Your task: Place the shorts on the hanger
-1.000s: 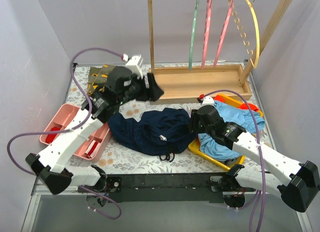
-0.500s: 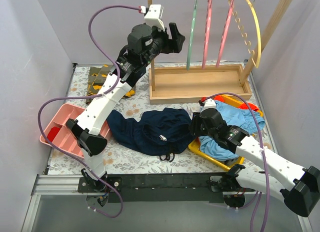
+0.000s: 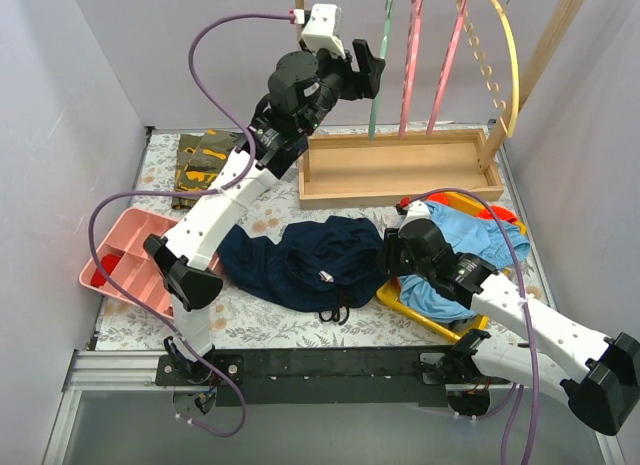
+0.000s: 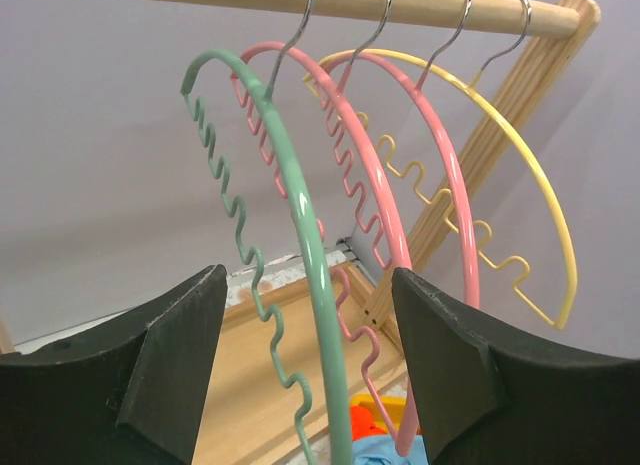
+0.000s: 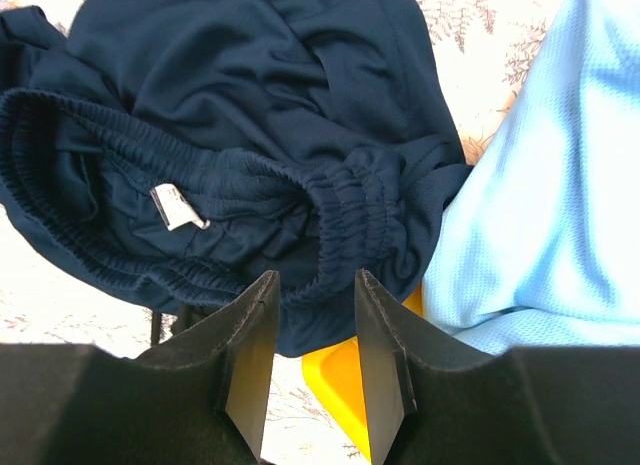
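The dark navy shorts [image 3: 300,260] lie crumpled on the table in the middle, waistband and white tag [image 5: 178,207] facing up. They fill the right wrist view [image 5: 250,105]. My right gripper [image 3: 388,250] [image 5: 315,285] is open, its fingers above the shorts' right edge. The pale green hanger [image 3: 376,110] hangs from the wooden rail at the back. My left gripper [image 3: 368,63] [image 4: 308,285] is raised to it and open, with the hanger's arm [image 4: 306,235] between the fingers, untouched.
Two pink hangers [image 3: 412,55] and a yellow hanger [image 3: 510,55] hang right of the green one. Below is the rack's wooden base tray [image 3: 400,170]. A light blue garment [image 3: 470,240] lies on a yellow tray [image 3: 405,300]. A pink bin [image 3: 125,260] and a camouflage garment [image 3: 205,155] are on the left.
My left arm has risen to the rail, and its open gripper now straddles the green hanger. The right arm has barely moved.
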Motion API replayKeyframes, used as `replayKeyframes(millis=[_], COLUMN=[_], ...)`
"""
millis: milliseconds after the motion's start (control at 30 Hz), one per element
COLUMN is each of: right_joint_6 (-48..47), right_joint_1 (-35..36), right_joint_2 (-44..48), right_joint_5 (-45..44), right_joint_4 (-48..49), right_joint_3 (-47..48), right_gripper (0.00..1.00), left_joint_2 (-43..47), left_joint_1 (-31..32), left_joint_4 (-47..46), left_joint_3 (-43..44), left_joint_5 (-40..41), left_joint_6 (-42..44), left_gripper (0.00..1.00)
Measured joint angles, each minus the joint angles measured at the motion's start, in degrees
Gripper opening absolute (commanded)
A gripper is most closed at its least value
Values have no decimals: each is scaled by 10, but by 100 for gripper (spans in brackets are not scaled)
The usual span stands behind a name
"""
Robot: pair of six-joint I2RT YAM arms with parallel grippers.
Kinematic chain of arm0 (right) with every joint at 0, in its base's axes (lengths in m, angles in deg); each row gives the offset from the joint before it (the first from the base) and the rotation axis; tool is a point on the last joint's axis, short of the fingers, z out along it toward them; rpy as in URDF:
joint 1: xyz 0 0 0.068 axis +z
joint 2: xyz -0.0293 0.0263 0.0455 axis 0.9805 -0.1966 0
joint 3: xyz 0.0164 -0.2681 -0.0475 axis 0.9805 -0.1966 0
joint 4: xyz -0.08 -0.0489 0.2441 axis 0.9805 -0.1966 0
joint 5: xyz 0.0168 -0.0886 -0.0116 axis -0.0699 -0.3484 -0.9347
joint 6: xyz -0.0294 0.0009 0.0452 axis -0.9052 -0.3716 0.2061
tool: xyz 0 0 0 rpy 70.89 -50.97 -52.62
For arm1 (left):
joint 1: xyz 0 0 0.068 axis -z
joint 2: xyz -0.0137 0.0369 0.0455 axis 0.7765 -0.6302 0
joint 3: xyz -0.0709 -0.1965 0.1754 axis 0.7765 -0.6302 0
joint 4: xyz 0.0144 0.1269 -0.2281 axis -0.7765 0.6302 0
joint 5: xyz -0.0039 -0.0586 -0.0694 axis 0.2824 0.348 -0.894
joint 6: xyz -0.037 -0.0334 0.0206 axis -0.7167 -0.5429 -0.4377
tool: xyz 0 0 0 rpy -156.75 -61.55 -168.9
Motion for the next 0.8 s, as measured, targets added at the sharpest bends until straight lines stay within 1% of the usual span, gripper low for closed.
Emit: replayKeyframes(millis=[233, 300, 500, 633, 667, 700, 800], right_joint_6=[1, 0, 0, 0, 0, 0, 0], right_joint_1=[0, 0, 0, 0, 0, 0, 0], right_joint_2=[12, 16, 21, 21, 21, 21, 21], right_joint_5=[10, 10, 10, 12, 12, 12, 12], right_joint_4=[1, 2, 2, 2, 2, 2, 3], right_joint_3=[-16, -16, -16, -22, -23, -24, -24], right_gripper=[45, 45, 45, 45, 45, 45, 45], left_joint_2=[-41, -58, -93, -100, -100, -100, -100], left_joint_1=[41, 50, 63, 65, 65, 65, 65], left_joint_4=[-8, -9, -8, -7, -7, -8, -8], left_joint_3=[13, 21, 34, 34, 35, 36, 40], left_joint_5=[85, 105, 152, 168, 171, 173, 178], left_joint_6=[42, 56, 95, 111, 115, 119, 127], left_gripper=[65, 63, 53, 43, 39, 38, 30])
